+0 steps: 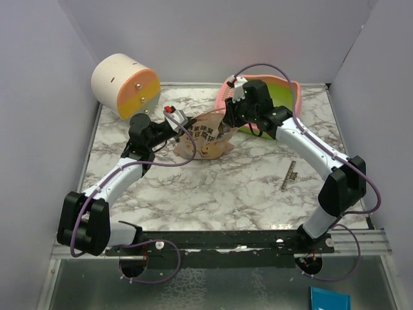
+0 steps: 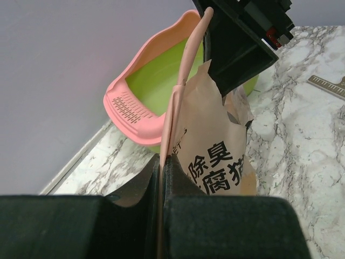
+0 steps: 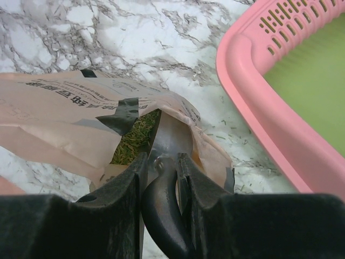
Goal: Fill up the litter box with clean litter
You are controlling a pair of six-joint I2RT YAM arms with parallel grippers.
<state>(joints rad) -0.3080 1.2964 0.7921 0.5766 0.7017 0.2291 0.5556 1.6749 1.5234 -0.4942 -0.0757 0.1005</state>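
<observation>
The left fingers [image 2: 173,181] are clenched flat on a thin upper flap of the bag [image 2: 215,140], a beige, paper-like pouch with black print. The right fingers [image 3: 121,194] are part-closed around the dark, rounded handle of the scoop [image 3: 170,135], whose smooth grey metal blade pokes into the bag's torn mouth. Inside, the litter [image 3: 135,137] shows as coarse green-grey granules. The litter box [image 1: 298,97], with a pink slotted rim and a glossy lime basin, sits just beside the bag at the far side of the marbled desk [image 1: 226,187].
</observation>
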